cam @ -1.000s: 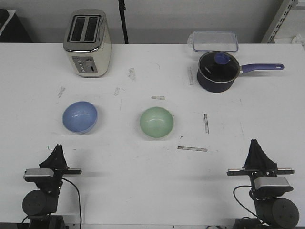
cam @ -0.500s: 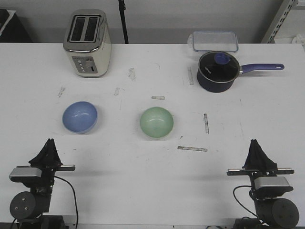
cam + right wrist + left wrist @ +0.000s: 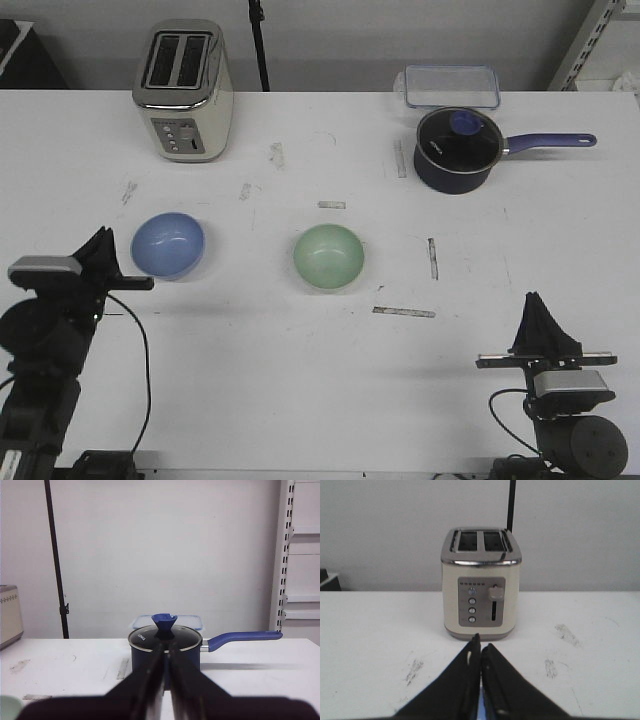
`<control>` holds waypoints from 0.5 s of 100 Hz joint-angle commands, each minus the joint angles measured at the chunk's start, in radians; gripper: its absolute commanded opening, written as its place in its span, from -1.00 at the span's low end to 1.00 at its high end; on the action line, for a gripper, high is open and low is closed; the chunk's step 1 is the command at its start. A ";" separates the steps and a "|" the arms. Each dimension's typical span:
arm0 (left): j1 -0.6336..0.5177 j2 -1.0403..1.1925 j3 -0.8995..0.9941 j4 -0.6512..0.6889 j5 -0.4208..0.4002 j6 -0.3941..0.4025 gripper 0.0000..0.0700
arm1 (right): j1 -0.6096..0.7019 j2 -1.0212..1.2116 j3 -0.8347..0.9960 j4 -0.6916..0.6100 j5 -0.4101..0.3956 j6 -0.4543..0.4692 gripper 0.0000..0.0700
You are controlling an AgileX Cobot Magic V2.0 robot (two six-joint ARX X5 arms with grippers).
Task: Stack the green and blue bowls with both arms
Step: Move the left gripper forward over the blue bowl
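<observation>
Beside the blue bowl [image 3: 167,245], left claw [image 3: 100,243] clenched; right claw [image 3: 538,308] clenched too.

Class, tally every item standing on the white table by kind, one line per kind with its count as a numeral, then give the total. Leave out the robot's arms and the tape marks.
Bowls: 2, the blue bowl and the green bowl
Toasters: 1, the cream toaster
Saucepans: 1, the navy saucepan, lid on
Clear containers: 1, the plastic container
Total: 5
</observation>
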 commanded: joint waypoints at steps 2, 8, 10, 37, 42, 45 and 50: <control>-0.003 0.089 0.075 -0.060 0.006 0.048 -0.99 | 0.001 -0.002 0.002 0.010 0.001 -0.004 -0.98; -0.006 0.154 0.138 -0.145 0.006 0.045 -0.99 | 0.001 -0.002 0.002 0.010 0.001 -0.004 -0.98; -0.006 0.178 0.160 -0.172 0.006 0.040 -0.99 | 0.001 -0.002 0.002 0.010 0.001 -0.004 -0.98; 0.010 0.502 0.465 -0.562 0.007 -0.149 -0.99 | 0.001 -0.002 0.002 0.010 0.001 -0.004 -0.98; 0.026 0.547 0.505 -0.609 0.019 -0.204 -0.99 | 0.001 -0.002 0.001 0.010 0.001 -0.004 -0.98; 0.040 0.571 0.524 -0.631 0.036 -0.227 -0.99 | 0.001 -0.002 0.002 0.010 0.001 -0.004 -0.98; 0.070 0.605 0.546 -0.653 0.082 -0.255 -0.99 | 0.001 -0.002 0.002 0.010 0.001 -0.004 -0.98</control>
